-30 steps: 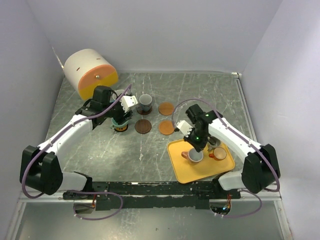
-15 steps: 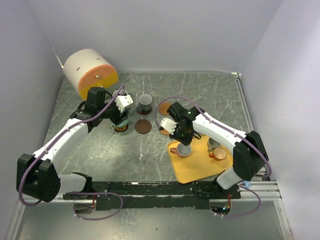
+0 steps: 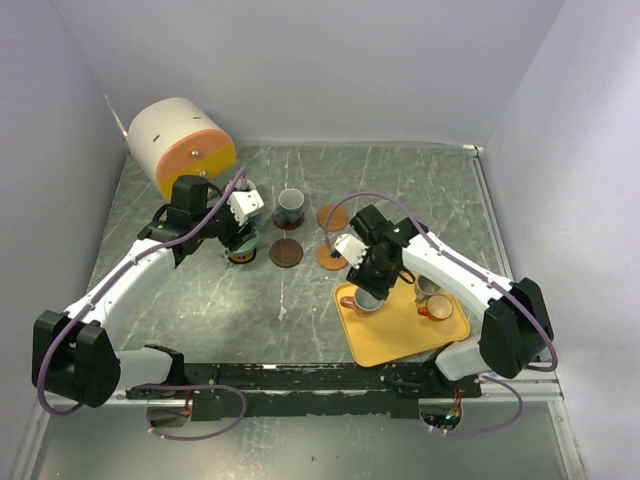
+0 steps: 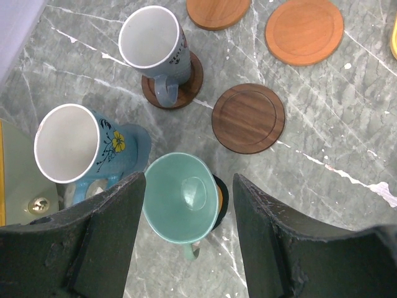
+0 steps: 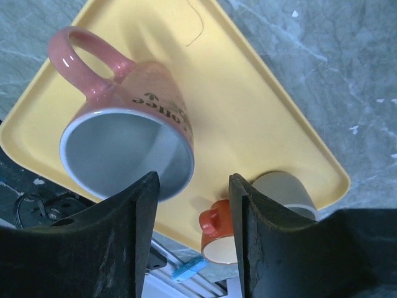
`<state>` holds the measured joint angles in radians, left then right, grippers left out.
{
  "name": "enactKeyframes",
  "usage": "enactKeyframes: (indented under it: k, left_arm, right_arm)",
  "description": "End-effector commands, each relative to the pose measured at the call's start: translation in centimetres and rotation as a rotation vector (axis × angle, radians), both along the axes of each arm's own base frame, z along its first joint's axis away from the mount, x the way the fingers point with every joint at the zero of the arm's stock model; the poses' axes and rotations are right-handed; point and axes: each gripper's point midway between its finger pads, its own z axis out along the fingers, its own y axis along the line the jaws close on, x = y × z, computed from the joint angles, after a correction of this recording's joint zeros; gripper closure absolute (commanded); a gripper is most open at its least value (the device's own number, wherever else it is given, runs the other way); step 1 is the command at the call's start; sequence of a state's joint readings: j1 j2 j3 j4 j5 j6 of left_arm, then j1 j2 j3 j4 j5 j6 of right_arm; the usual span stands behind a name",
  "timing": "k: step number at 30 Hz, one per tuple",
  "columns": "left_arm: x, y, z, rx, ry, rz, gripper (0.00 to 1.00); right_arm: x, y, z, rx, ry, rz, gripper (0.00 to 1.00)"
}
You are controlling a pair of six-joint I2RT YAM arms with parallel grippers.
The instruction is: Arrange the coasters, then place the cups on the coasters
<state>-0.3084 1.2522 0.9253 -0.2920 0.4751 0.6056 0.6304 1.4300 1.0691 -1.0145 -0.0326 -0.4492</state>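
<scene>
My left gripper point(image 4: 189, 186) hangs open above the teal cup point(image 4: 181, 197), one finger on each side and neither touching it. That cup stands on a dark-rimmed coaster point(image 4: 220, 197). A blue flowered cup point(image 4: 80, 149) is beside it, and a grey cup point(image 4: 155, 46) rests on a dark coaster point(image 4: 189, 81). A brown coaster point(image 4: 248, 118) and two orange coasters point(image 4: 304, 30) point(image 4: 217, 9) lie bare. My right gripper point(image 5: 193, 186) is open over the yellow tray point(image 5: 248, 112), with the pink cup point(image 5: 130, 118) standing free by its left finger.
An orange cup point(image 5: 223, 239) and a grey cup point(image 5: 285, 192) also stand on the tray point(image 3: 400, 335), at its right side. A big white-and-orange cylinder point(image 3: 180, 145) lies at the table's far left corner. Walls close in the table on three sides.
The right gripper carried the pink cup toward the tray's far left corner, then opened and let it go. The left gripper drew back slightly and stayed open.
</scene>
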Motion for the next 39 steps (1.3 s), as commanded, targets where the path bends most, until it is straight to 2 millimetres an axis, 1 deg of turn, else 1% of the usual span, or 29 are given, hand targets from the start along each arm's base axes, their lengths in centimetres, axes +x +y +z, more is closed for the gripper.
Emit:
enactKeyframes:
  k: [1, 6, 13, 23, 27, 30, 32, 34, 39]
  left_arm:
    - [0.2, -0.1, 0.8, -0.019, -0.044, -0.014, 0.31]
    - [0.2, 0.0, 0.9, -0.015, -0.049, -0.009, 0.3]
    - [0.1, 0.2, 0.9, -0.01, -0.049, -0.005, 0.3]
    - [0.1, 0.2, 0.8, -0.01, -0.052, -0.008, 0.3]
    - [0.0, 0.2, 0.8, -0.009, -0.054, -0.009, 0.3]
    - [-0.2, 0.1, 0.9, -0.017, -0.058, -0.019, 0.3]
    - [-0.5, -0.2, 1.0, -0.031, -0.059, -0.039, 0.3]
    - [-1.3, -0.8, 1.1, -0.046, -0.053, -0.09, 0.3]
    - [-4.5, -3.0, 1.6, -0.099, -0.066, -0.326, 0.31]
  right_arm:
    - [-0.8, -0.4, -0.5, 0.016, 0.019, -0.019, 0.52]
    - [-0.5, -0.1, -1.1, 0.019, 0.021, -0.029, 0.59]
    - [0.8, 0.8, -0.8, 0.034, -0.003, -0.018, 0.76]
    - [2.3, 2.8, 0.0, 0.1, -0.028, 0.035, 0.92]
    - [2.3, 3.2, -0.1, 0.102, -0.012, 0.064, 1.0]
    - [2.4, 3.5, 0.4, 0.118, -0.017, 0.099, 1.0]
    - [2.8, 4.1, 1.4, 0.142, -0.028, 0.124, 1.0]
    - [3.1, 4.6, 2.4, 0.158, -0.044, 0.15, 1.0]
    - [4.6, 6.7, 4.5, 0.23, -0.076, 0.209, 1.0]
